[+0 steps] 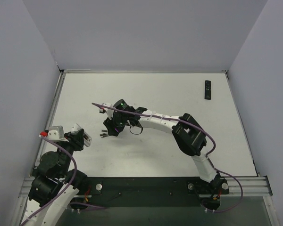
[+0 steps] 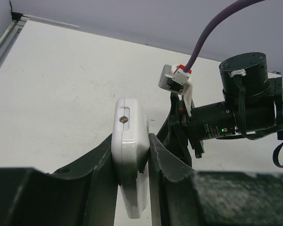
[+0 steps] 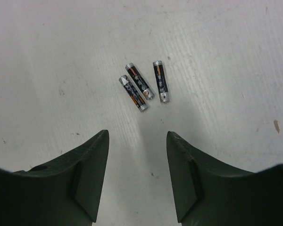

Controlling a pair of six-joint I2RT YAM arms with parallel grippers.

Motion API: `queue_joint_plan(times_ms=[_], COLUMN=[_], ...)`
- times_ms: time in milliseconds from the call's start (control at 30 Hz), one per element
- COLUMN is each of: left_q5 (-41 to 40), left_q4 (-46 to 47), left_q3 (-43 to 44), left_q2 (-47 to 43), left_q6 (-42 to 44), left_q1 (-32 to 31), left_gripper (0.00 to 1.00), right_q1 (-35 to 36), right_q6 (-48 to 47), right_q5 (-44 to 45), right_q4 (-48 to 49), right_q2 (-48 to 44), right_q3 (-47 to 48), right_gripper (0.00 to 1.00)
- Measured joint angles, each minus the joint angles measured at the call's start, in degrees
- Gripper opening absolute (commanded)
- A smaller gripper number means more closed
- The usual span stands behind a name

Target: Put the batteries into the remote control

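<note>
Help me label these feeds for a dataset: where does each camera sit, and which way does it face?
Top external: above and behind the arms, looking down on the table; left arm and right arm show, bases at the bottom.
Left wrist: on the left arm, looking along the left gripper, shut on the white remote, toward the right arm.
Right wrist: on the right arm, looking down past the open right gripper at three batteries.
Shared: top external and left wrist both show the white remote and right arm.
</note>
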Motion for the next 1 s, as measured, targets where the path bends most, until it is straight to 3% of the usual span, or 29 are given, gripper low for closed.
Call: queue_joint_plan(times_ms=[367, 1000], left_q5=[-5.2, -5.4], left_q4=[-0.4, -0.4], left_q3=[-0.1, -0.2], left_q2=[-2.9, -2.9], left_q6=[1.2, 1.2], left_q1=[0.0, 0.1], left_gripper=[0.0, 0.0], right_q1=[4.0, 2.4], right_q6=[-5.2, -3.6], right_q5=[2.4, 8.7], right_q4=[-4.3, -5.1], right_q2=[11.0, 16.9], right_q3=[13.4, 20.8], right_gripper=[0.39, 0.16])
